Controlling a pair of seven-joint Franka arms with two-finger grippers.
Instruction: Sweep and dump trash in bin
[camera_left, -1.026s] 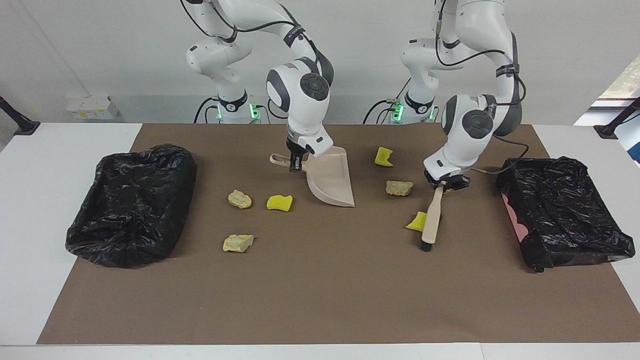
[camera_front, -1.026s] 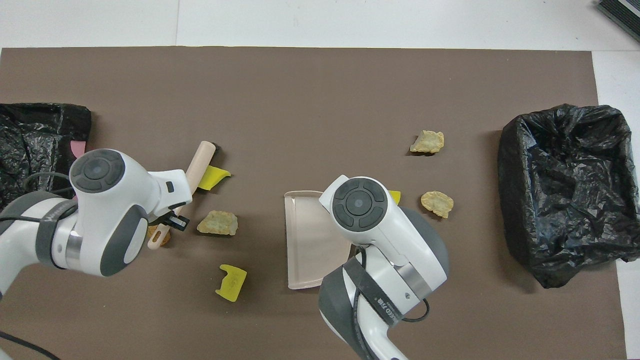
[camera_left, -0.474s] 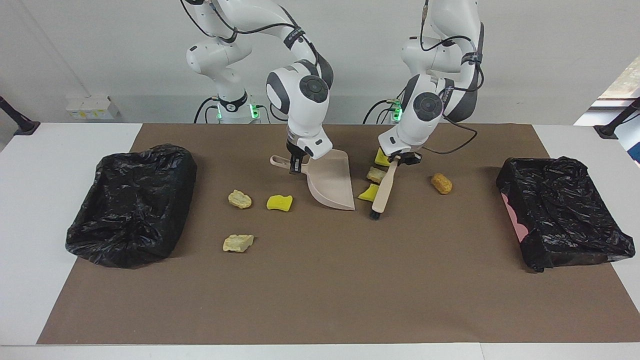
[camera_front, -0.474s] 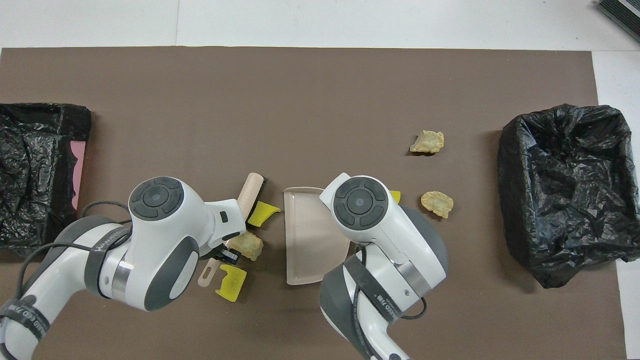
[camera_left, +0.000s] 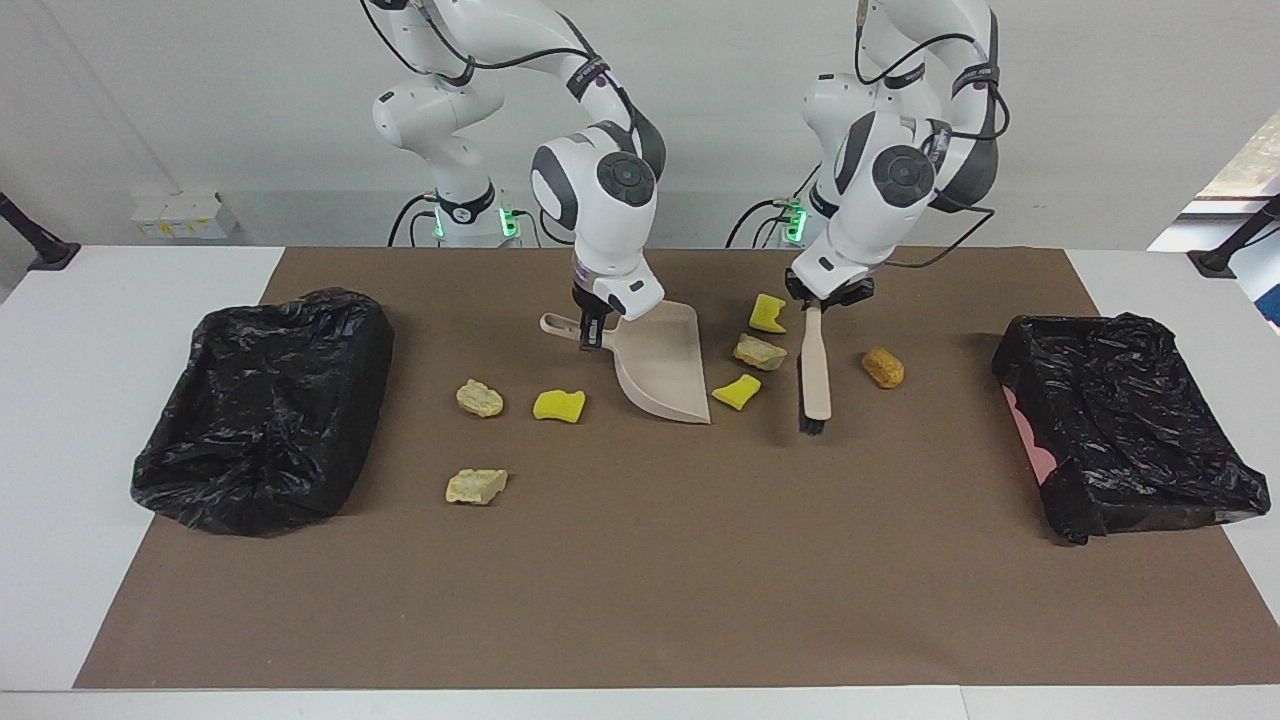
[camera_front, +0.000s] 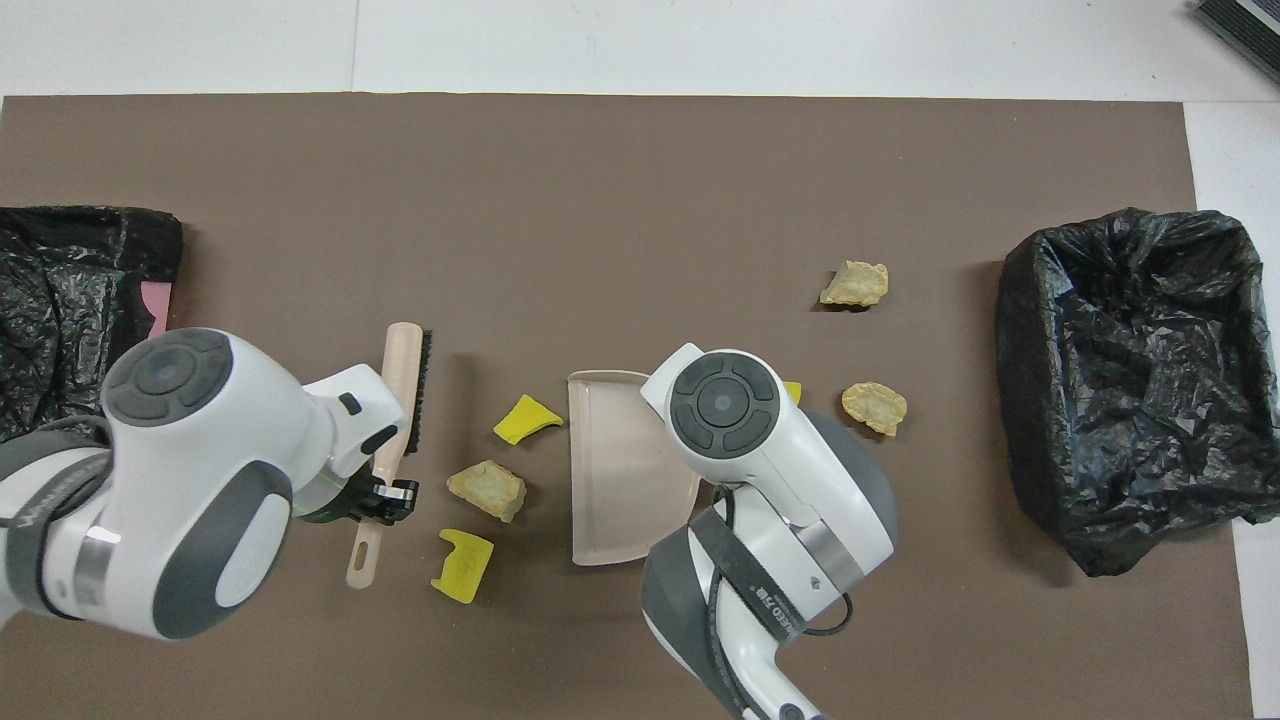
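Note:
My left gripper (camera_left: 816, 300) is shut on the handle of the beige brush (camera_left: 816, 372), whose bristle end points away from the robots, between the orange-brown lump (camera_left: 883, 367) and a yellow piece (camera_left: 737, 391). My right gripper (camera_left: 592, 330) is shut on the handle of the beige dustpan (camera_left: 660, 365), which is tilted with its lip on the mat. A beige chunk (camera_left: 758, 352) and a yellow sponge (camera_left: 768, 313) lie beside the pan's mouth. More trash lies toward the right arm's end: a yellow sponge (camera_left: 559, 405) and two beige chunks (camera_left: 480, 398) (camera_left: 476, 486).
Two bins lined with black bags stand on the brown mat, one bin (camera_left: 265, 405) at the right arm's end and the other bin (camera_left: 1130, 420) at the left arm's end. In the overhead view the brush (camera_front: 400, 395) lies beside the yellow piece (camera_front: 525, 420).
The left arm swept the brush toward the dustpan, pushing a yellow piece and a beige chunk up to its mouth, then drew the brush back. The orange-brown lump came into sight.

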